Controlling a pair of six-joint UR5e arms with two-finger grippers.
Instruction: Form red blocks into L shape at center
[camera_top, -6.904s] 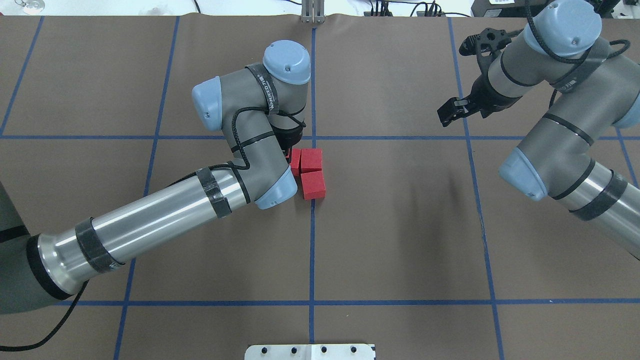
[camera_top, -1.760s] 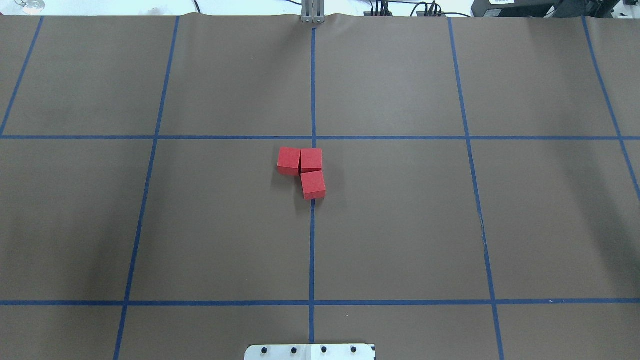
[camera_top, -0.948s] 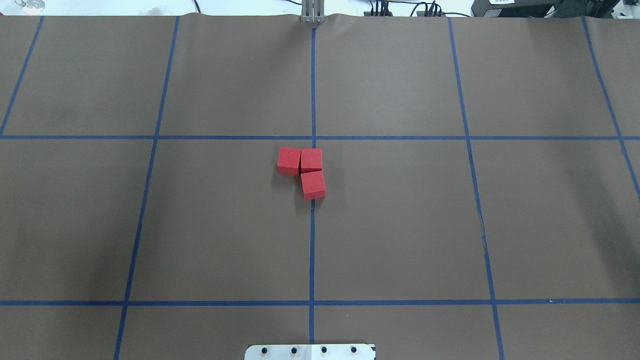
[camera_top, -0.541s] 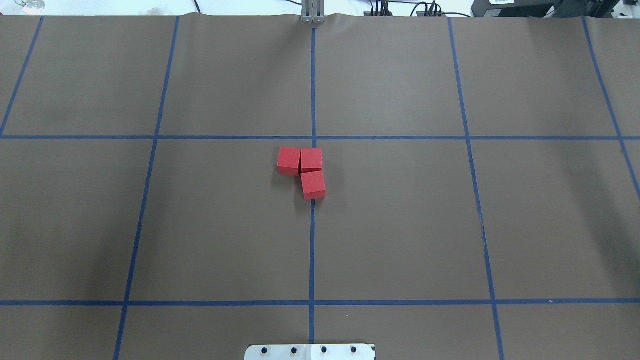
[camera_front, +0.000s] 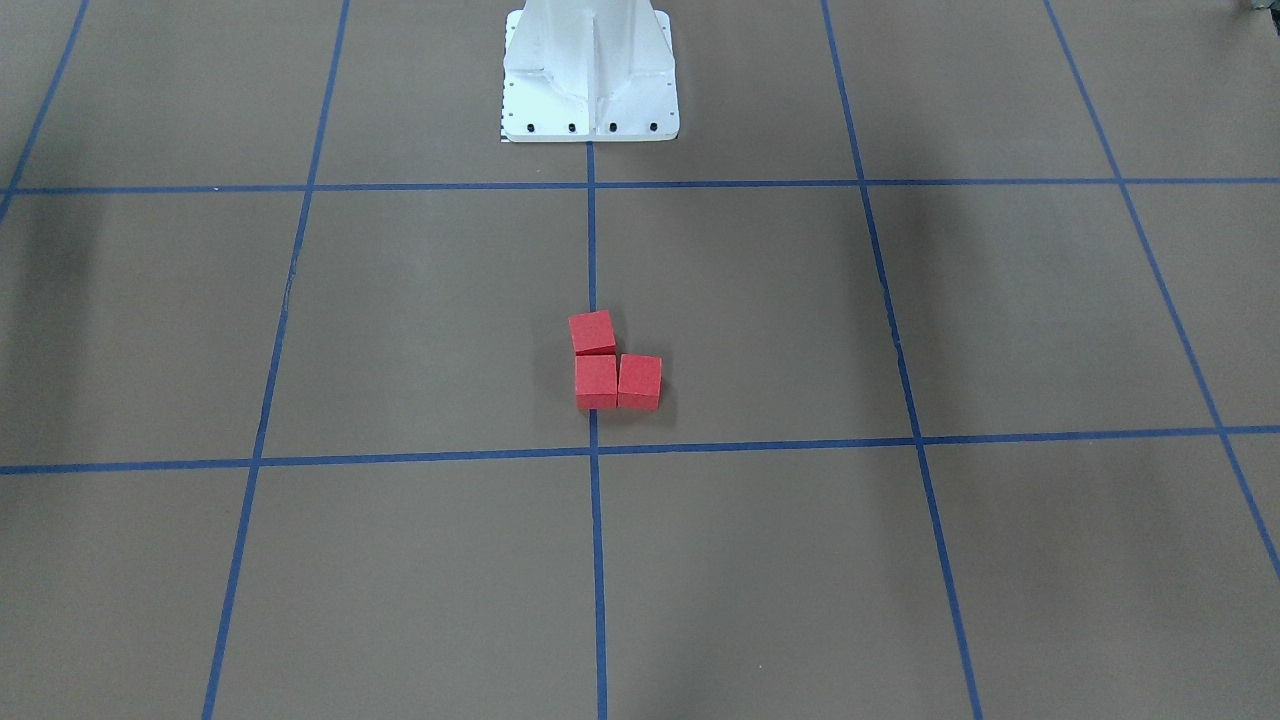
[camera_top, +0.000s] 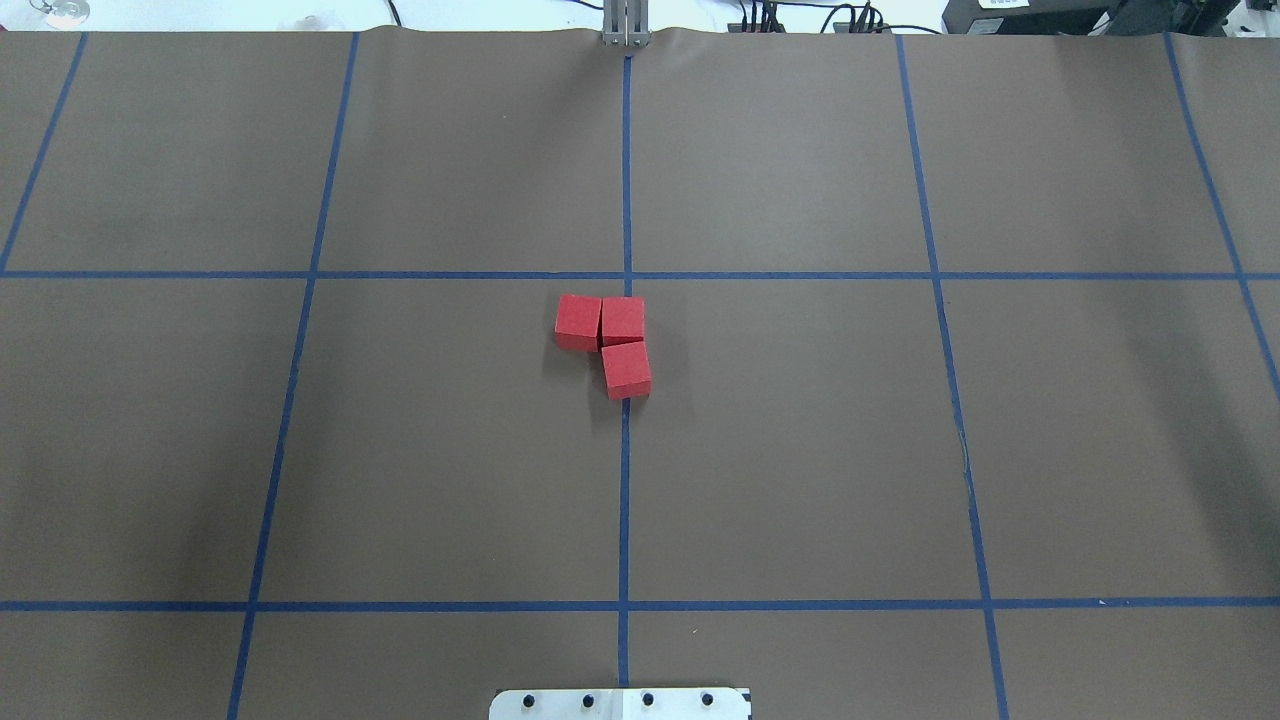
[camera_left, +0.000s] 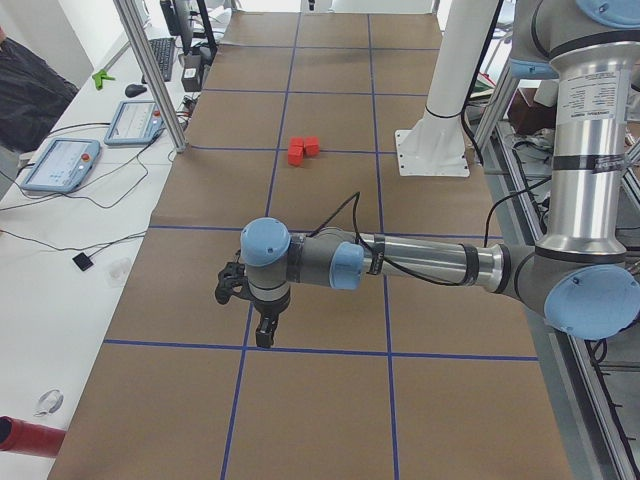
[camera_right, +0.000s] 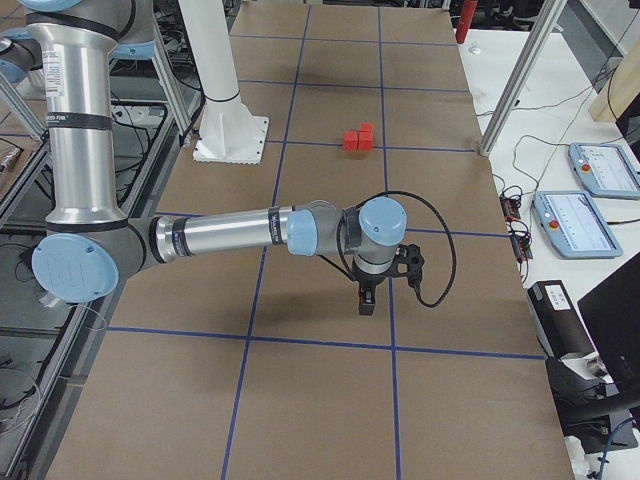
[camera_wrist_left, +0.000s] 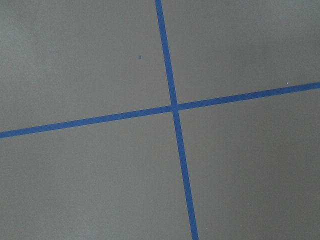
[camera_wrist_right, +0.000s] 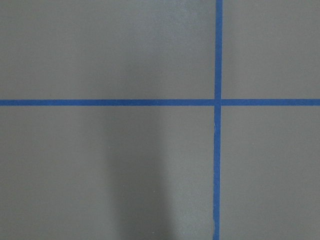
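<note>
3 sm matte red blocks (camera_top: 623, 320), touching, L shape, at ctr (camera_top: 672, 335)

Tally: three red blocks (camera_top: 622, 320), one white base plate (camera_front: 590, 115), and my two arms (camera_left: 430, 265), each carrying one gripper, the left gripper (camera_left: 262, 338) and the right gripper (camera_right: 365, 305). Two teach pendants (camera_right: 575, 222) lie on the side bench (camera_right: 570, 90). Overhead, the blue tape lines (camera_top: 625, 500) count seven: five running lengthwise, two crosswise.
</note>
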